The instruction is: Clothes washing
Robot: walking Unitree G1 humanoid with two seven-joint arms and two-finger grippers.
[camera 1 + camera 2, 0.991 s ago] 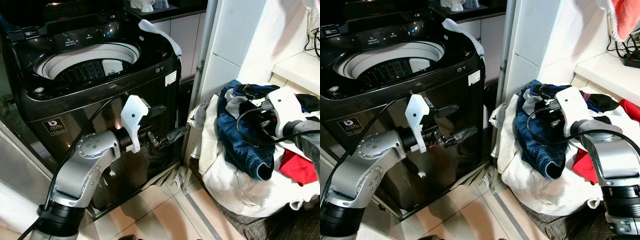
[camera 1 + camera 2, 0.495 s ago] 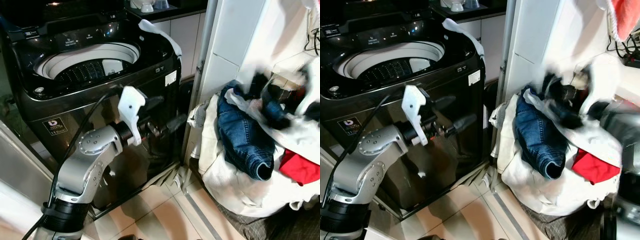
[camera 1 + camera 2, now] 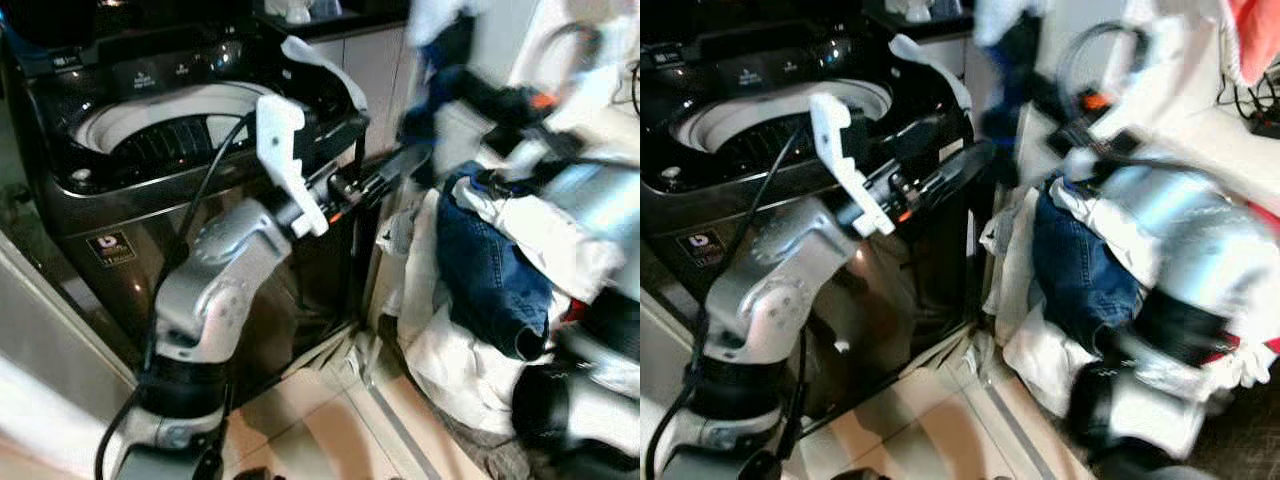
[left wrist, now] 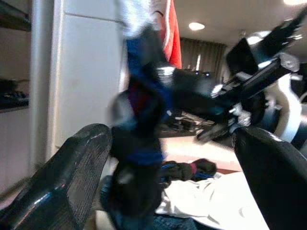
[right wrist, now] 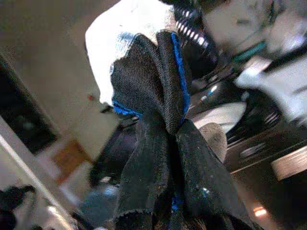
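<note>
A black top-loading washing machine (image 3: 120, 200) stands at the left with its lid up and its drum (image 3: 170, 140) showing. My right gripper (image 5: 172, 139) is shut on a black garment (image 3: 440, 55) with blue trim and a white part. It holds the garment in the air, blurred, just right of the machine's far corner. My left gripper (image 3: 400, 165) is open, raised beside the machine's right edge and pointing at the hanging garment (image 4: 144, 105), a short way from it. The laundry pile (image 3: 450, 350) lies at the lower right with blue jeans (image 3: 485, 265) on top.
A white cloth (image 3: 320, 65) lies over the machine's back right corner. White wall panels and a metal pole (image 3: 385, 215) stand between machine and pile. A red garment (image 3: 1252, 40) hangs at the top right. Tiled floor (image 3: 320, 420) lies in front.
My right arm has lifted the black garment out of the pile and swung it up and left toward the machine. My left arm has risen from the machine's front to its rim.
</note>
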